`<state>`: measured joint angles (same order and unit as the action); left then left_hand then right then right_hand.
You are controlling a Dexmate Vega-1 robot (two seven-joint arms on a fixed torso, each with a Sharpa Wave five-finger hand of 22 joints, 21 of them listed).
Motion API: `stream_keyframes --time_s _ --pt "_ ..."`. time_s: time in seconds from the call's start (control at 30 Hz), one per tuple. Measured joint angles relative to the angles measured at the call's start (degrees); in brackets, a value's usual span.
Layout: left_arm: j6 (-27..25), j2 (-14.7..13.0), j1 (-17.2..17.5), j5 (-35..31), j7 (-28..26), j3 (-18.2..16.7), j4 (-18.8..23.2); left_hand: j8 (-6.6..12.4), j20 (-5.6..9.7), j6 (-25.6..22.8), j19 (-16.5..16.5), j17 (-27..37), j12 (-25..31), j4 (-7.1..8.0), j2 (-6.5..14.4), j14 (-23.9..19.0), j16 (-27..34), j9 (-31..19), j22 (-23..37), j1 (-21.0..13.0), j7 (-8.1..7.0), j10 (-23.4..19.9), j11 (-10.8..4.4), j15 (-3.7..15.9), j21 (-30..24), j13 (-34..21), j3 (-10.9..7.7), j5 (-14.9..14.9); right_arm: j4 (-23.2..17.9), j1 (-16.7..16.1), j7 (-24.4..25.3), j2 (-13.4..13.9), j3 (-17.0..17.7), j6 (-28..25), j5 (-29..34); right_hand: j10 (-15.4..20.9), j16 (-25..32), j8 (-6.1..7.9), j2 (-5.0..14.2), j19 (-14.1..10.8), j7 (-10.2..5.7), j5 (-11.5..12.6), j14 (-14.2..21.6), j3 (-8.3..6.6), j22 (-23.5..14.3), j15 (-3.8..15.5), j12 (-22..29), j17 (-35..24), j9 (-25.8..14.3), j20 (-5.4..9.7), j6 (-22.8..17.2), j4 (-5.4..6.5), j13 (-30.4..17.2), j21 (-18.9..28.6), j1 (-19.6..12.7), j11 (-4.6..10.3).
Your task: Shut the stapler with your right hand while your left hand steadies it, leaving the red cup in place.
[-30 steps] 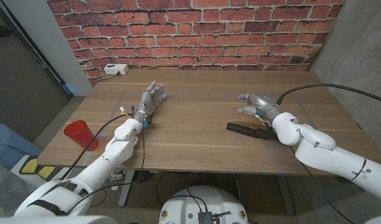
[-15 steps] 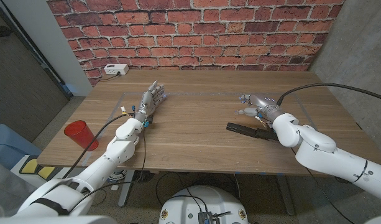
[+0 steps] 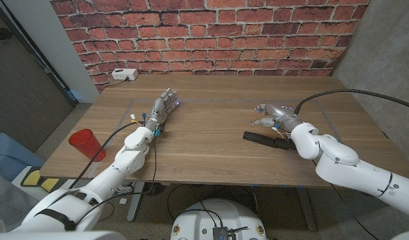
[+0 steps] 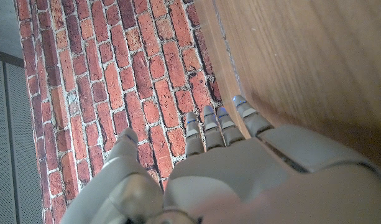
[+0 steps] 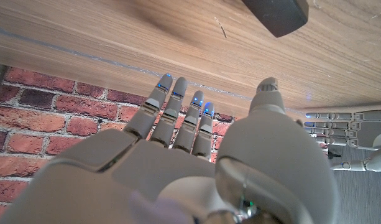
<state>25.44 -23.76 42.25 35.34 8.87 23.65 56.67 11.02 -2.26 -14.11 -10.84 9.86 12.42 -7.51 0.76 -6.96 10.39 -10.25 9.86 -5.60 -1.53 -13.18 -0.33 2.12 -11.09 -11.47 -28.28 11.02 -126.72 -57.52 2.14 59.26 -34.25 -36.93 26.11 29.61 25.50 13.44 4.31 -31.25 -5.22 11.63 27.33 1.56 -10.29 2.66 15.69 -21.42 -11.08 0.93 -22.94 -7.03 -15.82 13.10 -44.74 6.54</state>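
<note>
The black stapler (image 3: 264, 140) lies on the table at right of centre, its end also in the right wrist view (image 5: 276, 15). My right hand (image 3: 273, 114) hovers just behind it, fingers apart and pointing left, holding nothing. My left hand (image 3: 161, 109) is stretched out far to the left of the stapler, fingers together and straight, touching nothing I can see. In the right wrist view the right hand (image 5: 178, 149) has its fingers spread, and the left hand (image 5: 342, 121) appears at the edge. The red cup (image 3: 85, 145) stands upright at the table's left front edge.
A white box with a cable (image 3: 125, 75) sits at the table's far left corner by the brick wall (image 3: 211, 33). Faint blue tape lines (image 5: 66, 50) mark the wooden table (image 3: 211, 133). A cable runs along my left forearm.
My right hand has drifted slightly left and nearer the stapler's back. The left hand, stapler and cup stay where they were.
</note>
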Motion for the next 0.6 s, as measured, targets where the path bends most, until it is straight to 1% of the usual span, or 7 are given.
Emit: stream_keyframes --time_s 0.07,0.13,0.17,0.23,0.3,0.47,0.6 --pt "0.0 0.03 -0.05 0.0 0.0 0.0 -0.1 0.0 0.0 0.0 0.0 0.0 0.0 -0.14 0.0 0.0 0.0 0.0 0.0 0.0 0.0 0.0 0.0 0.0 0.0 0.0 -0.14 0.0 0.0 0.0 -0.3 0.0 0.0 -0.11 0.47 0.1 0.0 0.0 0.0 -0.44 0.0 0.0 0.0 0.0 0.0 0.0 0.0 -0.25 0.0 0.44 0.0 0.0 -0.03 0.15 0.0 -0.1" --pt "0.0 0.1 -0.09 0.0 0.0 0.0 -0.3 0.0 0.0 0.0 0.0 0.0 0.0 -0.14 0.0 0.0 0.0 0.0 0.0 0.0 0.0 0.0 0.0 0.0 0.0 0.0 -0.14 0.0 0.0 0.0 -0.77 0.0 0.0 -0.32 1.16 0.09 0.02 0.0 0.0 -0.51 0.0 0.0 0.0 0.0 -0.26 0.0 0.0 -0.27 0.0 0.51 0.0 0.0 -0.03 0.15 0.0 -0.1" --pt "0.38 0.12 -0.1 0.03 0.51 0.0 -0.35 0.0 0.0 0.0 0.0 0.0 0.0 -0.14 -0.22 0.0 0.0 0.0 0.0 -0.32 0.0 0.0 0.0 0.0 0.0 0.0 -0.14 0.0 -0.57 0.53 -0.88 -0.15 -1.38 -0.37 1.35 0.09 0.34 0.0 0.0 -0.9 0.0 0.0 0.0 0.0 -0.27 0.0 0.0 -0.27 0.0 0.49 0.0 0.0 -0.03 0.15 0.0 -0.1" --pt "0.38 0.21 -0.18 0.03 0.51 -0.01 -0.62 0.0 0.0 0.0 0.0 0.0 0.0 -0.14 0.0 0.0 0.0 0.0 0.0 -0.61 0.0 0.0 0.0 0.0 0.0 0.0 -0.14 0.0 -0.57 0.53 -1.31 -0.15 -1.38 -0.51 1.85 0.09 0.45 0.0 0.0 -1.27 0.22 0.0 0.0 0.0 -0.27 0.0 0.0 -0.53 0.0 0.66 -0.21 0.0 -0.03 0.36 0.0 -0.1" --pt "0.38 0.34 -0.29 0.03 0.51 -0.02 -0.96 0.0 0.0 0.0 0.0 0.0 0.0 -0.14 0.0 0.0 0.0 0.0 0.0 -0.62 0.0 0.0 0.0 0.0 0.0 0.0 -0.14 0.0 -0.57 0.53 -1.61 -0.15 -1.38 -0.62 2.26 0.09 0.45 0.0 0.0 -1.97 0.21 0.0 0.45 0.0 -0.27 0.0 0.0 -0.53 0.0 1.36 -0.2 0.0 -0.28 0.68 0.0 -0.1" --pt "1.22 0.82 -0.65 0.57 1.59 -0.09 -2.04 0.0 0.0 0.0 0.0 0.01 0.0 -0.32 0.0 0.0 0.0 0.0 0.01 -0.61 0.0 0.0 0.0 0.0 0.0 0.0 -0.32 -0.07 -0.98 0.41 -2.23 -0.35 -1.85 -0.89 2.98 0.09 0.45 0.0 0.0 -3.94 0.21 0.0 0.72 0.0 -0.26 0.1 0.0 -0.53 0.0 2.43 -0.2 0.0 -0.3 1.33 0.0 -0.1" --pt "1.66 1.21 -0.93 0.9 2.23 -0.17 -2.96 0.01 0.0 0.0 0.0 0.01 0.0 -0.37 -0.22 0.0 0.0 0.0 0.01 -0.84 0.0 0.0 0.0 0.0 0.0 0.0 -0.38 -0.22 -1.13 0.14 -2.67 -0.54 -1.9 -1.22 3.53 0.09 0.2 0.0 0.0 -6.99 0.41 -0.28 1.65 0.0 -0.26 0.22 0.0 -0.46 -0.26 2.67 -0.4 0.0 -0.56 2.42 0.0 -0.1"
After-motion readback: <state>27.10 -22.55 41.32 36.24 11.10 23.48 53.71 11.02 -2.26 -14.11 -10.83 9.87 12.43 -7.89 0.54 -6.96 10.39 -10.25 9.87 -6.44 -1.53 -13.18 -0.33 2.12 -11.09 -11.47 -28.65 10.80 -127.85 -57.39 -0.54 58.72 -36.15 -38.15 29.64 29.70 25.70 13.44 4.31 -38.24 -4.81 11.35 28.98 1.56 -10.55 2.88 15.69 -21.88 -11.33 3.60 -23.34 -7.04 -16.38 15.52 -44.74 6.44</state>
